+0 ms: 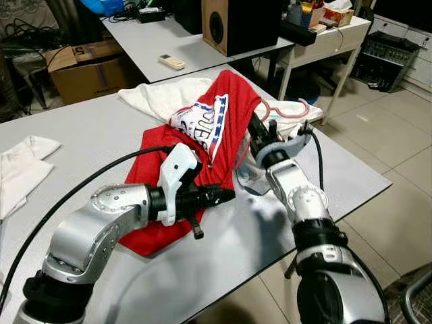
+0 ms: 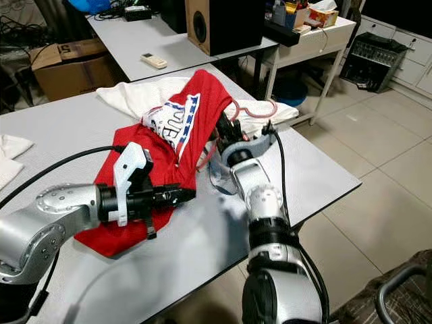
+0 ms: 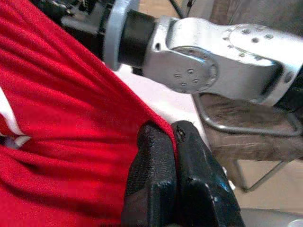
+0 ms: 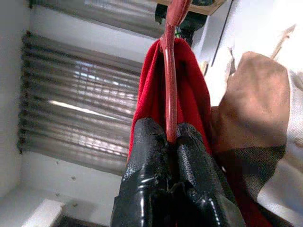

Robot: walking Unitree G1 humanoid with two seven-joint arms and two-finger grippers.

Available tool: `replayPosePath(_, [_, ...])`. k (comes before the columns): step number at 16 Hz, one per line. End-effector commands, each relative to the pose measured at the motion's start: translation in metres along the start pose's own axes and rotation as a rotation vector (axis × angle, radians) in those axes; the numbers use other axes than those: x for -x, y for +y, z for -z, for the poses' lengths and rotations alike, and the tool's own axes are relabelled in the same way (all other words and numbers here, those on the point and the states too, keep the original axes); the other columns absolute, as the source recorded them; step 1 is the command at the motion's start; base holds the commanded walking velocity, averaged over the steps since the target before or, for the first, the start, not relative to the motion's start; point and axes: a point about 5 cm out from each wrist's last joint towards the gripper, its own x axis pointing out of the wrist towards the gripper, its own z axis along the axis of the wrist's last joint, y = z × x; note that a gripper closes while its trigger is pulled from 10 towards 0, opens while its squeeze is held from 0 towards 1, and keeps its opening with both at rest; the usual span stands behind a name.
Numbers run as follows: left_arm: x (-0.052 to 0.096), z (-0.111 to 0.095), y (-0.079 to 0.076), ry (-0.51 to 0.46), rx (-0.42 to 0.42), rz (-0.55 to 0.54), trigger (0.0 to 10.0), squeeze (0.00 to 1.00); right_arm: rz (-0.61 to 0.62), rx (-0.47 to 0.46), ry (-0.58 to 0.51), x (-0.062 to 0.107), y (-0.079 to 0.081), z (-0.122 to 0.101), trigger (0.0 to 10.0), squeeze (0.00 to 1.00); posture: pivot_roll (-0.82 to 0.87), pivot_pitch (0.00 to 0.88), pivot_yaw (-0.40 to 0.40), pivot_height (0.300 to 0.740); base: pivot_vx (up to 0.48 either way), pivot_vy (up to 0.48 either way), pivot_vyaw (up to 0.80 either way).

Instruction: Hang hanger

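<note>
Grey surface [image 1: 283, 236] carries a red garment [image 1: 233, 101] with a white, blue and red printed panel, bunched and lifted at its middle. Right tool [image 4: 171, 137]: both black fingers pressed together on the thin red bar of the hanger [image 4: 169, 80], with red cloth draped over the bar on either side; clamped, no gap visible. In the head views the right tool [image 1: 255, 131] sits under the raised ridge of the garment, near the surface's right side, with the hanger's pink-red loop [image 1: 291, 108] showing just beyond it, over a white cloth [image 1: 158, 94] that lies beneath and behind the red garment. Left tool [image 3: 173, 142]: fingers closed on a fold at the edge of the red garment, fabric pinched between the pads; the silver right forearm crosses close above it in the wrist view. In the head views the left tool [image 1: 226, 196] points toward the right arm and meets the garment's lower hem near the surface's front. A black cable runs along the left arm across the surface. Another white cloth [image 1: 23, 165] lies at the far left of the surface, well apart from the garment. Behind: a second surface with a white remote control [image 1: 171, 62] and a wooden speaker [image 1: 233, 23]; a cardboard box [image 1: 84, 67] on the floor to the left; a white side table [image 1: 331, 40] with small items on the right.
</note>
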Motion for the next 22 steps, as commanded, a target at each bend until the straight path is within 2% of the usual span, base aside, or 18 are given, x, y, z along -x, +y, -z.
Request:
replayPosePath(1, [-0.004,-0.002,-0.012,-0.006,0.025,0.079,3.6,0.0,-0.152,-0.182,0.059,-0.026,0.056,0.061,10.0,0.0,0.07,0.0,0.043,0.727,0.0,0.0,0.0])
replayPosePath(5, [-0.009,-0.011,-0.014,-0.043,0.06,0.092,3.3,0.0,-0.141,-0.178,0.085,-0.032,0.061,0.071,10.0,0.0,0.08,0.0,0.033,0.727,0.0,0.0,0.0])
replayPosePath(7, [-0.011,-0.02,-0.018,-0.093,0.092,0.118,3.2,0.0,-0.124,-0.17,0.097,-0.033,0.059,0.077,10.0,0.0,0.08,0.0,0.029,0.727,0.0,0.0,0.0])
replayPosePath(9, [-0.013,-0.035,-0.019,-0.188,0.153,0.133,3.0,0.0,-0.097,-0.11,0.143,-0.033,0.055,0.088,10.0,0.0,0.09,0.0,0.024,0.727,0.0,0.0,0.0])
replayPosePath(11, [-0.011,-0.046,-0.016,-0.245,0.176,0.118,3.0,0.0,-0.091,-0.08,0.173,-0.032,0.052,0.093,10.0,0.0,0.08,0.0,0.023,0.727,0.0,0.0,0.0])
replayPosePath(13, [-0.002,-0.061,-0.005,-0.323,0.196,0.058,3.0,0.0,-0.1,-0.031,0.224,-0.027,0.048,0.096,10.0,0.0,0.07,0.0,0.022,0.727,0.0,0.0,0.0])
replayPosePath(15, [0.01,-0.079,0.009,-0.409,0.216,-0.013,3.3,0.0,-0.112,-0.006,0.26,-0.021,0.043,0.094,10.0,0.0,0.06,0.0,0.022,0.727,0.0,0.0,0.0])
replayPosePath(16, [0.016,-0.087,0.018,-0.457,0.24,-0.068,3.7,0.0,-0.111,-0.016,0.255,-0.017,0.04,0.087,10.0,0.0,0.04,0.0,0.022,0.727,0.0,0.0,0.0])
replayPosePath(18, [0.02,-0.091,0.025,-0.451,0.226,-0.123,3.8,0.0,-0.115,-0.024,0.23,-0.011,0.038,0.07,10.0,0.0,0.03,0.0,0.022,0.727,0.0,0.0,0.0])
replayPosePath(19, [0.016,-0.089,0.021,-0.432,0.229,-0.107,4.2,0.0,-0.116,-0.017,0.219,-0.008,0.037,0.064,10.0,0.0,0.03,0.0,0.022,0.727,0.0,0.0,0.0])
replayPosePath(20, [0.014,-0.088,0.018,-0.418,0.232,-0.096,4.7,0.0,-0.118,-0.01,0.216,-0.007,0.037,0.062,10.0,0.0,0.03,0.0,0.022,0.727,0.0,0.0,0.0])
replayPosePath(21, [0.005,-0.082,0.007,-0.356,0.248,-0.052,10.0,0.0,-0.109,0.007,0.201,-0.003,0.034,0.053,10.0,0.0,0.01,0.0,0.028,0.727,0.0,0.0,0.0])
replayPosePath(22, [-0.001,-0.076,-0.001,-0.314,0.272,-0.009,10.0,0.82,-0.088,0.013,0.183,0.0,0.03,0.045,10.0,0.0,0.01,0.0,0.028,0.727,0.0,0.0,0.0])
